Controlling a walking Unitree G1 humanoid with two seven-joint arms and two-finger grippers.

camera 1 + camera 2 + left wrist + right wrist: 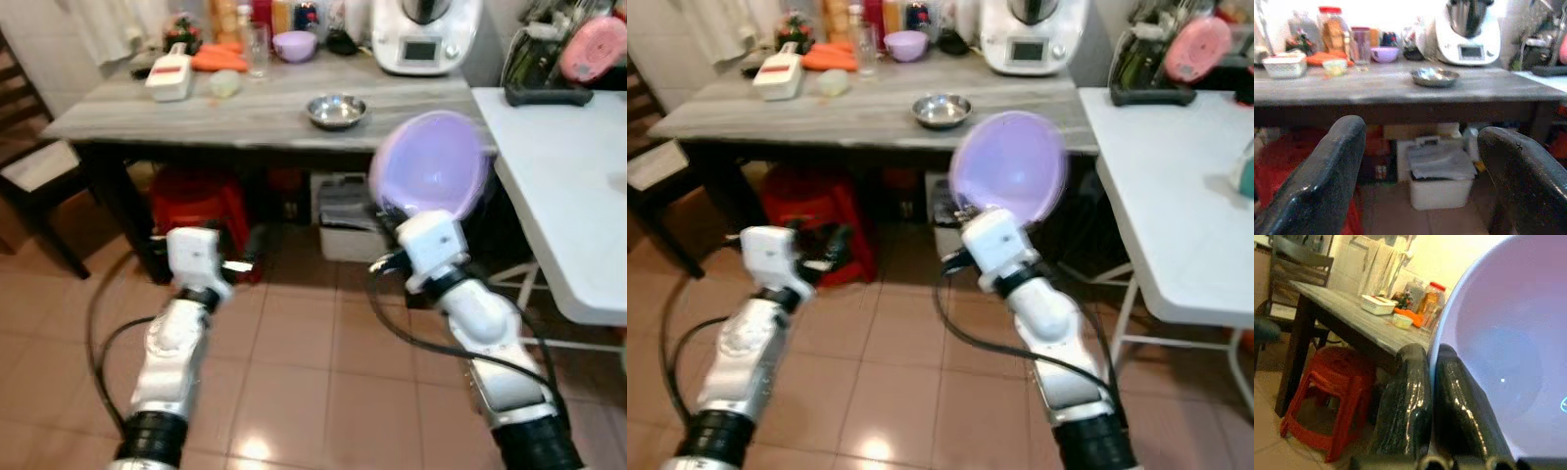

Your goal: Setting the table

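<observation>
The purple bowl [431, 164] is tilted on edge in the air before the grey table [265, 106], its rim pinched by the right hand [1431, 396]. The left hand [1420, 181] is spread, a little above table height. A steel bowl [336, 110] sits on the table.

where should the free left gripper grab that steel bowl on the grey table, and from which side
Probably by the rim. The steel bowl sits upright, shallow and wide, apart from the other things on the grey table, so one finger inside and one outside its near edge suits it. Come from above on the robot's side. The left gripper is open and a little above table height; the right gripper holds the purple bowl.
</observation>
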